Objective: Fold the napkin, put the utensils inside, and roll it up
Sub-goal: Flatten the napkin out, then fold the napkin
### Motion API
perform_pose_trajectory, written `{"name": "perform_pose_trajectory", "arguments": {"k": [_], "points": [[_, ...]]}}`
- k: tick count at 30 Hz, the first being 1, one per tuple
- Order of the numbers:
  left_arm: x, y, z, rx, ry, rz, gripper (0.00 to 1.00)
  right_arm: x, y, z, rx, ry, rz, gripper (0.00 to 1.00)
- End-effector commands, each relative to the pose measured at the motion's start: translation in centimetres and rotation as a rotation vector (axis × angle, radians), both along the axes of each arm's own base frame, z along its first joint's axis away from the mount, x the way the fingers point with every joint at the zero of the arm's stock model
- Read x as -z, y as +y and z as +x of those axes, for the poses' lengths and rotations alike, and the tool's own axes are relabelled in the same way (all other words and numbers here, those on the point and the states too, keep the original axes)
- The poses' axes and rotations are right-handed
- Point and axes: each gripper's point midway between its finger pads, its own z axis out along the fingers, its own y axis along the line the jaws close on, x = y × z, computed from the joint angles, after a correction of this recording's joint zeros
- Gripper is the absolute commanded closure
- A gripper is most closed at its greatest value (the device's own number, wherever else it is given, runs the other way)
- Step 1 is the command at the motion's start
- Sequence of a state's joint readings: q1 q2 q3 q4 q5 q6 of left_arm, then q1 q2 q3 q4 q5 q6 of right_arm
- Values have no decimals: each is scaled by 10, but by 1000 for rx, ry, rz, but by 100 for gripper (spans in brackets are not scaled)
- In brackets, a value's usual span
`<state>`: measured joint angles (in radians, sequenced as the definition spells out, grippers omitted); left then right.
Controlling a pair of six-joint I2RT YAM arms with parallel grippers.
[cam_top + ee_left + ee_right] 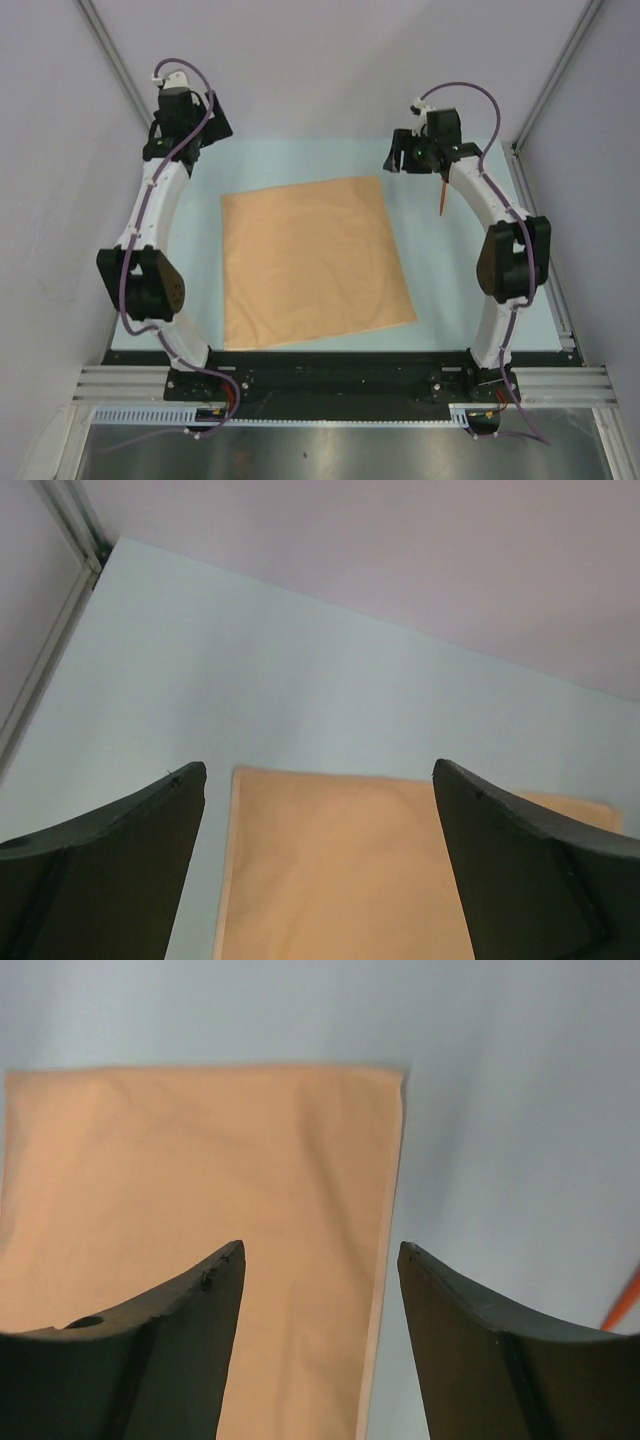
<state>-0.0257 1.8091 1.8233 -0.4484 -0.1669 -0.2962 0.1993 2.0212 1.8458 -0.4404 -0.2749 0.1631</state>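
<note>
— Left claw (318,768) and right claw (320,1245): what state does each wrist panel show?

— Both are spread, fingers well apart, with nothing pinched. Each hangs raised, clear of the cloth. The far-left corner of the shiny peach-orange satin napkin (310,265) shows between the left fingers. Its right-hand edge runs between the right ones.

— How is the fold best made from here?

— As a judgement: lower both claws together onto matching corners and pinch only the hem. Lift just enough to clear, then carry both corners across in step. Satin of this kind probably slides, so one claw leading would likely skew the sheet. Lay edge on edge before letting go. The right claw's path should avoid the thin red-orange plastic utensil (441,198). This stick-like piece lies just beside the right arm, apart from the cloth.

— And the napkin itself?

— It lies flat on the pale blue-green surface (300,165), between the two arms. It is roughly rectangular and set slightly askew, its near-right corner reaching toward the right arm. The edges are straight, the wrinkles faint, and the sheen soft. Whether it is a single layer or already doubled cannot be told from these views.
</note>
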Motion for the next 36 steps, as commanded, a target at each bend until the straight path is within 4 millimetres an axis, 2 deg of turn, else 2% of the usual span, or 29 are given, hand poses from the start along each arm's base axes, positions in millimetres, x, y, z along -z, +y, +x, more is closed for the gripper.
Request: {"name": "perform_pose_trajectory", "arguments": {"k": [1, 2, 3, 4, 5, 6, 7, 8, 9, 10, 12, 13, 16, 19, 23, 29, 36], "points": [[-18, -26, -49, 132, -12, -59, 0, -11, -7, -85, 31, 74, -59, 34], [-6, -31, -59, 149, 14, -58, 0, 23, -6, -114, 34, 166, -72, 34], [-14, -32, -72, 160, 8, -43, 0, 28, -7, -134, 47, 199, -78, 34], [-11, -32, -82, 159, 27, -27, 0, 18, -8, -154, 60, 191, -73, 35], [-10, -37, -91, 171, 37, -14, 0, 46, -4, -187, 64, 280, -85, 35], [-25, -37, -106, 181, 0, 4, 0, 54, -7, -206, 82, 317, -112, 35], [-15, -39, -116, 188, 15, 3, 0, 52, -9, -224, 98, 315, -114, 35], [-16, -43, -123, 202, 1, -2, 0, 74, -7, -251, 119, 385, -127, 35], [-38, -46, -135, 211, -78, -15, 0, 85, -13, -268, 147, 427, -152, 36], [-22, -50, -143, 221, -55, -28, 0, 90, -13, -280, 162, 458, -148, 37], [-17, -54, -153, 233, -71, -49, 0, 105, -16, -312, 197, 542, -145, 41], [-4, -53, -161, 235, -54, -47, 0, 108, -20, -317, 222, 546, -158, 42], [20, -46, -167, 211, -13, -13, 0, 116, -31, -334, 277, 581, -177, 45], [35, -46, -169, 215, -1, -9, 0, 126, -37, -343, 315, 625, -196, 50], [41, -49, -172, 229, 2, -21, 0, 142, -37, -352, 342, 677, -211, 50], [37, -51, -178, 239, -9, -36, 0, 157, -42, -362, 404, 714, -233, 51], [39, -61, -178, 282, 10, -71, 0, 167, -41, -362, 440, 724, -230, 56]]}}
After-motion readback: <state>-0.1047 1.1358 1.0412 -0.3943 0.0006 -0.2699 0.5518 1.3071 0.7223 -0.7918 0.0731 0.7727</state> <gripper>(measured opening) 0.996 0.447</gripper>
